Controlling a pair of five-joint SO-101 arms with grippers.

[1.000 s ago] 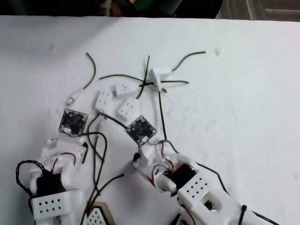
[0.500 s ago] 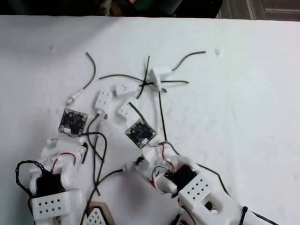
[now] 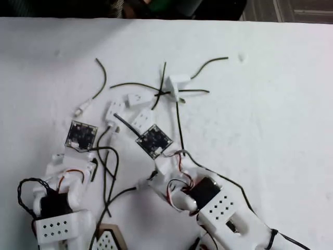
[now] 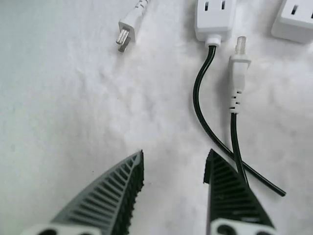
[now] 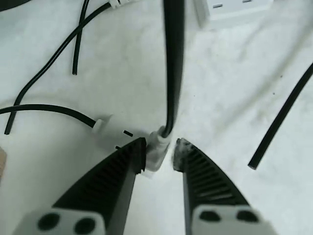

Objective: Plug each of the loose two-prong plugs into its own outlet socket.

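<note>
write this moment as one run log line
left gripper open over table | right gripper shut on white plug | socket empty | second plug loose

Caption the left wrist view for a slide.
Open left gripper over white table, facing a loose white two-prong plug and a white outlet socket.

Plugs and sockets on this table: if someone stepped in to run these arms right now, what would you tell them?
Left gripper: open and empty.
Right gripper: shut on a white plug, whose black cord runs steeply up. A white piece on another cord lies right beside it.
Ahead of the left gripper: a loose plug, a corded socket with empty slots, a second plug lying beside that socket's cord, and a further socket.
Done: no plug is visibly seated in a socket.
To do: every plug, probably starting with the held one.
</note>
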